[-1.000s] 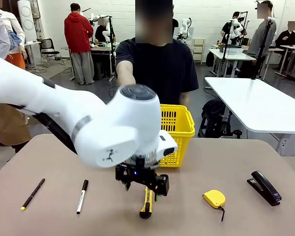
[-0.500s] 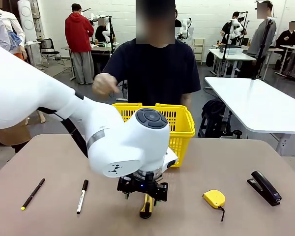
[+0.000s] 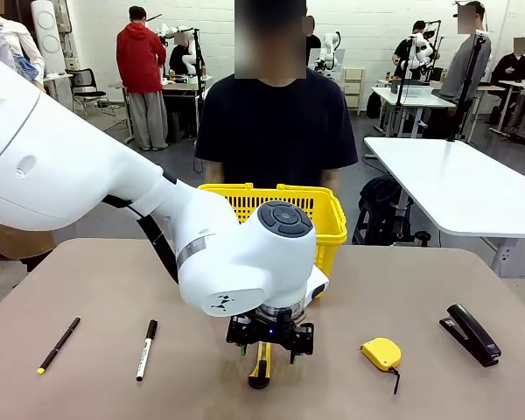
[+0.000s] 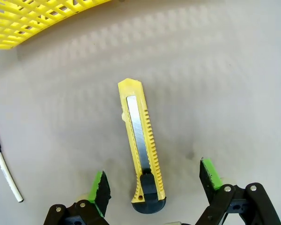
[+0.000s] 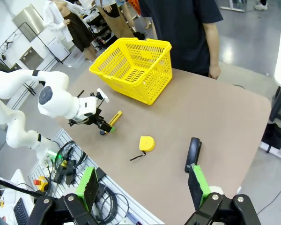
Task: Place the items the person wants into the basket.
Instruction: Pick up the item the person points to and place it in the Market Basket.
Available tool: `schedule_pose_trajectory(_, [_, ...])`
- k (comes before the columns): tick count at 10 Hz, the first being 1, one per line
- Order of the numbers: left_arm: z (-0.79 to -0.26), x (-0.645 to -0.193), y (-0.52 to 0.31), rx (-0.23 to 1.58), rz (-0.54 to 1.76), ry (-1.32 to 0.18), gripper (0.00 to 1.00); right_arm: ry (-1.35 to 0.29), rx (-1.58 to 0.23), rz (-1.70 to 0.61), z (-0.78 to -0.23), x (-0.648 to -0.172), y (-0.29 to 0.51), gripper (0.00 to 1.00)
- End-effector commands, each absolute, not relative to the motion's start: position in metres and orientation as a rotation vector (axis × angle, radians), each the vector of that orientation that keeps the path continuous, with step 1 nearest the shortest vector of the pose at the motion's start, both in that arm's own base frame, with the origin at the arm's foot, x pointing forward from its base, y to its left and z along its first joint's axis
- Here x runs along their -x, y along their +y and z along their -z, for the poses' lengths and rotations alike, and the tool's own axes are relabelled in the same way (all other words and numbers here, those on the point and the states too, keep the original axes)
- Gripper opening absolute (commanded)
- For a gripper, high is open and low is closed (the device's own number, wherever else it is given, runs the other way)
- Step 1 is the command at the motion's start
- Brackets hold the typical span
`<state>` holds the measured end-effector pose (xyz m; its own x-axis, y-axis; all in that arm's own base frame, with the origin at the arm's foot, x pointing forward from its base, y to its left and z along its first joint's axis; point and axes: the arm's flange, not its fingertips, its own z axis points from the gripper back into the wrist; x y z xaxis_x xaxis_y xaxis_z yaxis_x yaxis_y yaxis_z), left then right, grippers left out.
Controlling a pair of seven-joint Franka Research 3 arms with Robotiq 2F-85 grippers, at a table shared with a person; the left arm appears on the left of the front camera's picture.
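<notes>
Left gripper (image 3: 269, 350), black with green pads, hangs low over the brown table (image 3: 420, 289) with its fingers spread wide and nothing clamped between them. In the left wrist view this gripper (image 4: 154, 180) straddles the black rear end of the yellow-and-black plastic utility knife (image 4: 140, 145). Bare table shows on both sides between the pads and the knife's body. The knife lies flat, its yellow tip pointing toward the bright yellow slotted plastic shopping basket (image 4: 37, 18). From the front, the knife (image 3: 261, 367) shows just below the gripper, near the table's near edge. Whether the fingertips touch the table cannot be told.

The basket (image 3: 319, 219) stands upright at the far side of the table, behind the left arm's wrist and in front of the person in a dark navy T-shirt (image 3: 276, 131). The small yellow tape measure with its black cord (image 3: 381, 353) lies to the right of the knife. The black stapler (image 3: 471, 332) lies farther right, near the table's edge. On the other side, well apart from the knife, lie a black-and-white marker (image 3: 146, 348) and a thin black pen with a yellow tip (image 3: 59, 344).

The right gripper (image 5: 143, 183) is held high above the table, its fingers also apart and gripping nothing. Its wrist view looks down on the stapler (image 5: 193, 153), tape measure (image 5: 146, 143), knife (image 5: 113, 119) and basket (image 5: 136, 65).
</notes>
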<state>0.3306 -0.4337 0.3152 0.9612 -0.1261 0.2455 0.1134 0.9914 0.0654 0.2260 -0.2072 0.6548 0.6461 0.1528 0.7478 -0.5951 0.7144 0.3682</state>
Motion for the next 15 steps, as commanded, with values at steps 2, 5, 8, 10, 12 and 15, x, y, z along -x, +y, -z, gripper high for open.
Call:
schedule_pose_trajectory(2, [-0.3016, -0.3339, -0.4327, -0.017, 0.063, -0.29, 1.0, -0.769, -0.659, -0.474, -0.6529, -0.2271, -0.2069, 1.0])
schedule_pose_trajectory(5, [-0.299, -0.3361, -0.4294, 0.004, 0.054, -0.276, 1.0, -0.769, -0.659, -0.474, -0.6529, -0.2271, -0.2069, 1.0])
schedule_pose_trajectory(8, [-0.2987, -0.3392, -0.428, 0.005, 0.065, -0.275, 1.0, -0.769, -0.659, -0.474, -0.6529, -0.2271, -0.2069, 1.0])
schedule_pose_trajectory(10, [-0.299, -0.3394, -0.4272, 0.01, 0.093, -0.279, 0.43, -0.769, -0.659, -0.474, -0.6529, -0.2271, -0.2069, 1.0])
schedule_pose_trajectory(12, [-0.2984, -0.3401, -0.4269, 0.009, 0.101, -0.265, 0.0, -0.769, -0.659, -0.474, -0.6529, -0.2271, -0.2069, 1.0])
schedule_pose_trajectory(15, [-0.2948, -0.3406, -0.428, -0.004, 0.122, -0.236, 0.0, -0.769, -0.659, -0.474, -0.6529, -0.2271, -0.2069, 1.0])
